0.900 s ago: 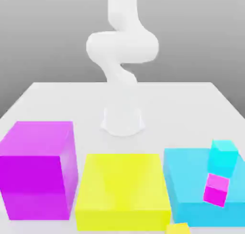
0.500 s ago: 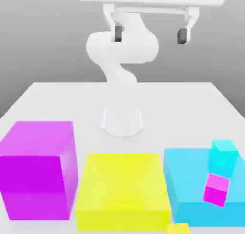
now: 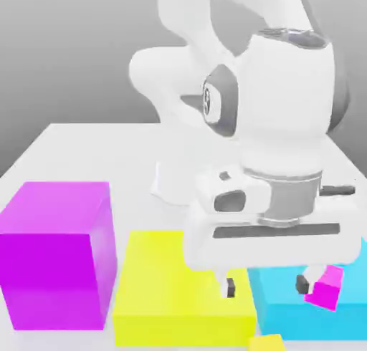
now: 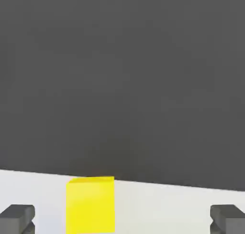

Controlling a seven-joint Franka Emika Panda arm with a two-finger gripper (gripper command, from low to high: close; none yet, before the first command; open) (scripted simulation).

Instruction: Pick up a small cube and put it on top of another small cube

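While the arm hangs low over the front of the bench (image 3: pixel 64 138), its gripper (image 3: pixel 269 285) sits w/ jaws spread wide, nothing between them. That makes sense for an approach: both dark fingertips (image 3: pixel 229 287) are well apart, leaving room to drop either side of a small target.

The small cube (image 3: pixel 268 343) lies on the bench at the very front edge of the exterior view, just in front of the gap between the large yellow block (image 3: pixel 165 292) and the cyan block (image 3: pixel 287 314). In the hand view it shows as a yellow face (image 4: pixel 90 205) between the two fingertips, nearer one than the other, so the hand looks roughly lined up but not centred, I'd say. It's resting flat and apart from the fingers.

The small magenta cube (image 3: pixel 326 286) sits on the cyan block, just beside the fingertip on the exterior view's right, close enough that a careless drop or sideways shift could knock it. Whether they touch I can't tell. The big magenta block (image 3: pixel 57 253) stands off to the exterior view's left, out of the way.

My guess at the step: pre-grasp, lowering toward the yellow cube. Pickup not yet done, stacking not started. Next it prob. needs to come forward and down, then close.
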